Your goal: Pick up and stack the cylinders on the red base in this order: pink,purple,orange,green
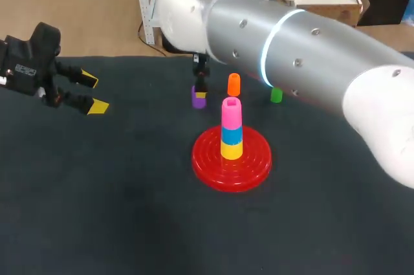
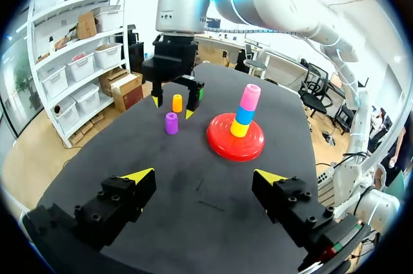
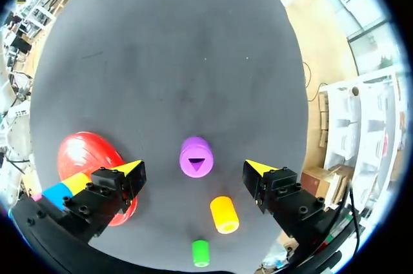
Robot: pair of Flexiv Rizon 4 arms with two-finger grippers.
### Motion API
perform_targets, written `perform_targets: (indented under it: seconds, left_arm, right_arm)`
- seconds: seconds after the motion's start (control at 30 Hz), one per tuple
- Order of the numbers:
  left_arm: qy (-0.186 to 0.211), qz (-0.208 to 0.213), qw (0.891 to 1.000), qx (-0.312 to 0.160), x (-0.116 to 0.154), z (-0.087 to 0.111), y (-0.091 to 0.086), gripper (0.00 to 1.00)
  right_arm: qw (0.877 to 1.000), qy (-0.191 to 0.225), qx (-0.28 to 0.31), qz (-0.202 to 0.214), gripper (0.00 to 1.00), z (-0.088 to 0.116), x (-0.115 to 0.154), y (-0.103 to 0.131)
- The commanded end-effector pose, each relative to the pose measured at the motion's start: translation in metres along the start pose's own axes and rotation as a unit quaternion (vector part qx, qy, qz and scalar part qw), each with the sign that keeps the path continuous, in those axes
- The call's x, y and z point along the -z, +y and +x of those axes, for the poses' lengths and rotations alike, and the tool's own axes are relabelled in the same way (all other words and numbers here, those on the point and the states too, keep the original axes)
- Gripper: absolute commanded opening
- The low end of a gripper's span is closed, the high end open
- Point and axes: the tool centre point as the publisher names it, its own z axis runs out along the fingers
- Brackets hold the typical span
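Dark grey cloth-covered table (image 1: 129,210) carries all items under review.

Arms:
- Right arm (image 1: 291,48), silver and white, comes in from the right side and reaches past the middle toward the far part of the table.
- Right gripper (image 3: 193,168) points straight down over the purple plastic cylinder (image 3: 196,156). Its jaws are spread wide. The right wrist view shows the cylinder between the two yellow tips, with a clear gap on each side and no contact. The left wrist view shows the tips higher than the cylinder's top.
- Left gripper (image 1: 94,94) hangs over the table's left part, well apart from every cylinder. Its jaws are spread and hold nothing.

Base and contents:
- Round red ridged plastic base (image 1: 249,168) sits near the table's middle.
- Three pieces stand upright on it in one column: a yellow cylinder (image 1: 231,150) at the bottom, a blue cylinder (image 1: 231,134) on that, and a pink cylinder (image 1: 231,112) on top.

Loose pieces, all upright on the cloth beyond the base:
- Purple plastic cylinder, farther left, with a triangular hole in its top face.
- Orange plastic cylinder (image 1: 233,83), just beside the purple one, behind the stack.
- Green plastic cylinder (image 1: 276,96), to the right of the orange one and apart from it.
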Motion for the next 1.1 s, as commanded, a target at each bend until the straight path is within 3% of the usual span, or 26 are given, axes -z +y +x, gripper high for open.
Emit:
perform_targets:
  seconds: [0.03, 0.47, 0.57, 0.63, 0.73, 0.8, 1.1]
  left_arm:
    - [-0.002, 0.0, 1.0, -0.001, -0.0001, 0.0015, 0.0005, 1.0]
    - [-0.002, 0.0, 1.0, -0.001, -0.0001, 0.0015, 0.0005, 1.0]
    - [-0.002, 0.0, 1.0, -0.001, -0.0001, 0.0015, 0.0005, 1.0]
    - [-0.002, 0.0, 1.0, -0.001, -0.0001, 0.0015, 0.0005, 1.0]
    - [-0.002, 0.0, 1.0, -0.001, -0.0001, 0.0015, 0.0005, 1.0]
    - [-0.002, 0.0, 1.0, -0.001, -0.0001, 0.0015, 0.0005, 1.0]
    - [-0.002, 0.0, 1.0, -0.001, -0.0001, 0.0015, 0.0005, 1.0]
  right_arm:
    - [0.993, 0.022, 0.002, -0.117, 1.0, -0.0077, -0.0065, -0.0123]
    - [0.991, 0.02, 0.01, -0.129, 0.97, -0.0077, -0.0129, -0.014]
    - [0.991, 0.019, 0.012, -0.131, 0.84, -0.0081, -0.0127, -0.0137]
    - [0.991, 0.02, 0.013, -0.131, 0.53, -0.0086, -0.0128, -0.0134]
    - [0.991, 0.021, 0.016, -0.131, 0.28, -0.009, -0.0132, -0.0133]
    - [0.991, 0.021, 0.016, -0.131, 0.0, -0.0091, -0.0136, -0.0132]
    - [0.991, 0.022, 0.014, -0.134, 0.0, -0.0077, -0.0162, -0.012]
